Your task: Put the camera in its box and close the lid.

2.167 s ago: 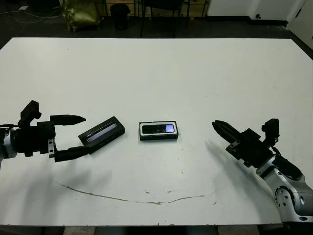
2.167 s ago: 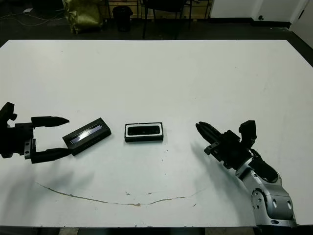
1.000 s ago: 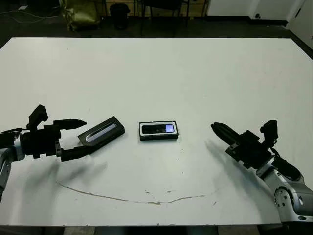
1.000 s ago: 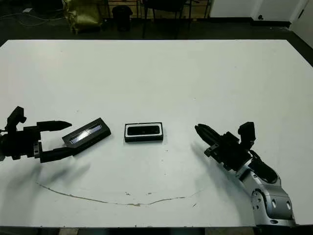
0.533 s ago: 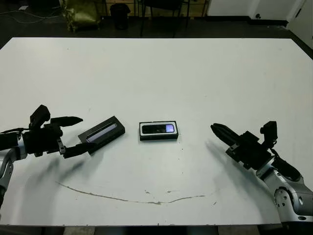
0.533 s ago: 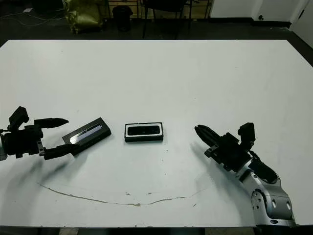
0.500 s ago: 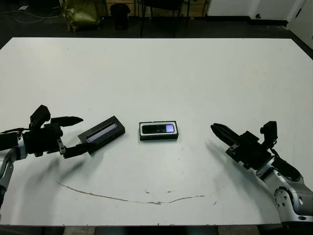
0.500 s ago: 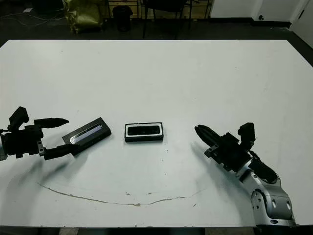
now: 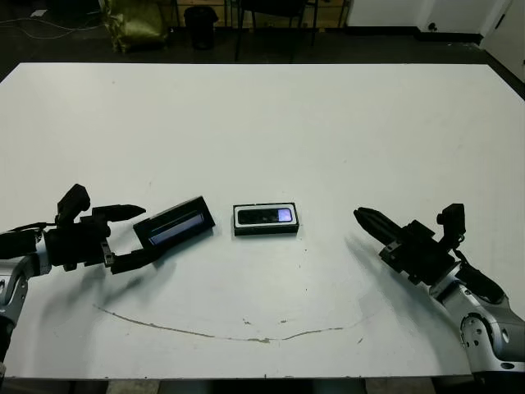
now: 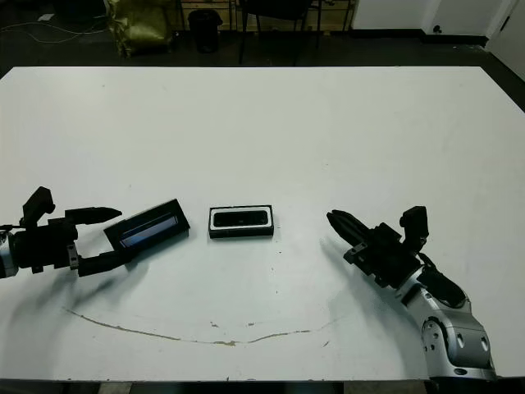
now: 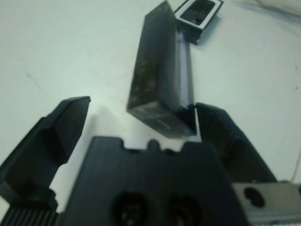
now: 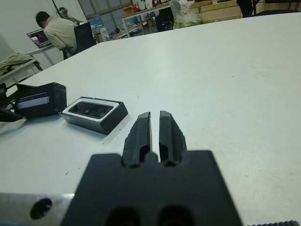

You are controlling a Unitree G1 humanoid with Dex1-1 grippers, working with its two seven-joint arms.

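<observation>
Left fingers (image 9: 130,235) spread, touching the tilted lid (image 9: 174,227); camera (image 9: 264,216) in box (image 9: 266,229); right fingers (image 9: 367,220) clenched at 3 o'clock.

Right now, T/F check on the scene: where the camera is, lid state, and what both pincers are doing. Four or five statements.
1. The camera lies inside the box. True.
2. The lid is already on the box. False: it sits apart from the box, on the left pincer's side, tipped up on one long edge.
3. The left pincer is open around the lid's near end. True: one finger touches the lid, the other stands clear of it in the left wrist view.
4. The right pincer holds the camera. False: it is shut on nothing, off to the box's right.
5. A second camera lies on the table. False: only one is visible.
</observation>
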